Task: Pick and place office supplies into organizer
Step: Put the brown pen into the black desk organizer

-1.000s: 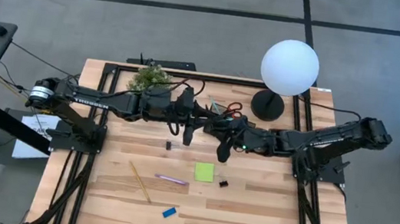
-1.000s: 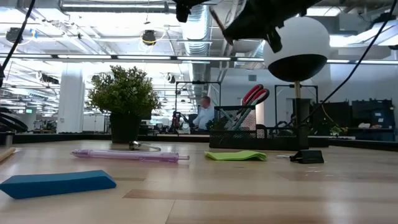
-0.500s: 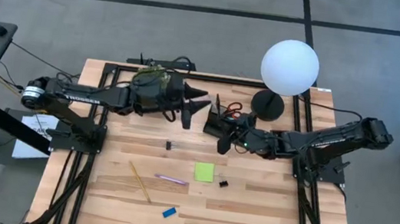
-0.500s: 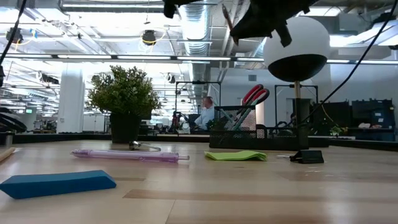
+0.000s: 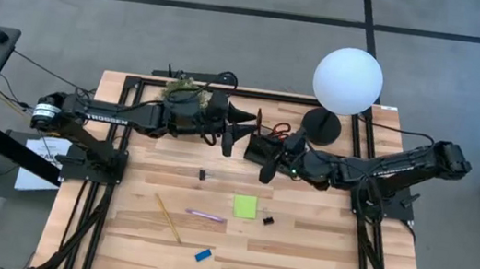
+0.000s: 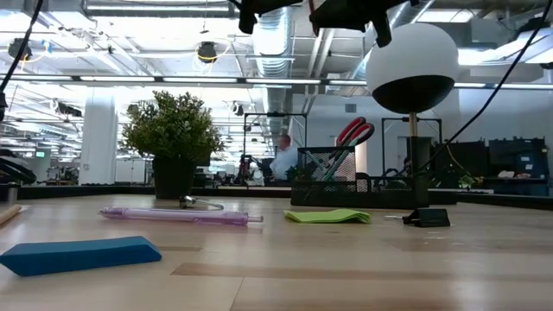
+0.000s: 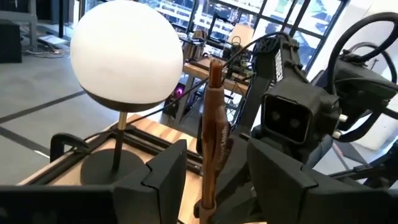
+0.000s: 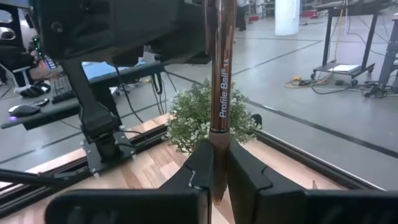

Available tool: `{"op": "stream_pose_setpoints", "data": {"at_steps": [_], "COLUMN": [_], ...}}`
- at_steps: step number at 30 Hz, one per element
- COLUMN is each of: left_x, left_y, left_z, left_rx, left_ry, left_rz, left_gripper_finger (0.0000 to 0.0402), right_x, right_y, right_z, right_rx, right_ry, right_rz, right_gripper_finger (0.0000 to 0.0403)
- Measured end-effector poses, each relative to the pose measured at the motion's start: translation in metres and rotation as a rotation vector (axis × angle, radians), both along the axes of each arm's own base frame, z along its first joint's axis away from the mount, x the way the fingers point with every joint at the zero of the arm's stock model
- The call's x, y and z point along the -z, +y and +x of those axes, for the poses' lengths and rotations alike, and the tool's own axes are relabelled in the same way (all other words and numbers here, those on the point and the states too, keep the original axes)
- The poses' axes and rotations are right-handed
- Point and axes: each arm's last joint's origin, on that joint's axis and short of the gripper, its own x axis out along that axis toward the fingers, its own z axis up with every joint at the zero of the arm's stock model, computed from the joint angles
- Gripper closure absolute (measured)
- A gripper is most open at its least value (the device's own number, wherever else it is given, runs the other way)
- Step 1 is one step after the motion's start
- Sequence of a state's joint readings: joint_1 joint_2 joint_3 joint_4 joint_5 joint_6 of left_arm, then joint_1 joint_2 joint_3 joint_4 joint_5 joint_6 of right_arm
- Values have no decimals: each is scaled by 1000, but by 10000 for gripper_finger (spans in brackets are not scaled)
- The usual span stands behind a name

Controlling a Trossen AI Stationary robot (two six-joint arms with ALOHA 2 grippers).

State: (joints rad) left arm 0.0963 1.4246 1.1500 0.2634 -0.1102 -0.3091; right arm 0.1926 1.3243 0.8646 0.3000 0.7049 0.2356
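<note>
The right claw was clamped on the brown pen, which stood upright between its fingers, its printed barrel rising in front of the green potted plant. In the high view this claw hung over the back of the table, at the black organizer, which sat just beside the round lamp base under the white globe. The left claw faced it from the other side, close to the organizer, with its fingers part open; its wrist view showed the same brown pen standing in the gap, free of both fingers. The red-handled scissors stood in the organizer. Nearer the front of the table lay the lime-green sticky-note pad, a small black clip just beside it, the pink pen, the yellow pencil and the blue eraser, all well apart from the organizer.
</note>
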Motion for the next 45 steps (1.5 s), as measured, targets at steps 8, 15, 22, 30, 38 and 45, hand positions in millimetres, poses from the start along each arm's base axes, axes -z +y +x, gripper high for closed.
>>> {"op": "stream_pose_setpoints", "data": {"at_steps": [8, 15, 22, 30, 38, 45], "left_x": [-3, -7, -7, -6, -6, -6], "left_y": [2, 2, 3, 4, 3, 4], "left_z": [0, 0, -1, -1, -1, -1], "left_rx": [-9, -14, -55, -60, -59, -79], "left_ry": [-28, -65, -61, -55, -58, -54], "left_rz": [5, 23, 36, 39, 41, 53], "left_gripper_finger": [237, 237, 237, 246, 359, 373], "right_x": [0, -1, -2, -2, -2, -1], "right_y": [0, -7, -10, -12, -13, -14], "right_z": [1, 4, 6, 7, 7, 6], "right_rx": [-35, -67, -143, -185, -178, -155], "right_ry": [-1, -27, -31, -29, -29, -28], "right_rz": [7, 20, 35, 42, 40, 36], "right_gripper_finger": [382, 382, 384, 383, 377, 342]}}
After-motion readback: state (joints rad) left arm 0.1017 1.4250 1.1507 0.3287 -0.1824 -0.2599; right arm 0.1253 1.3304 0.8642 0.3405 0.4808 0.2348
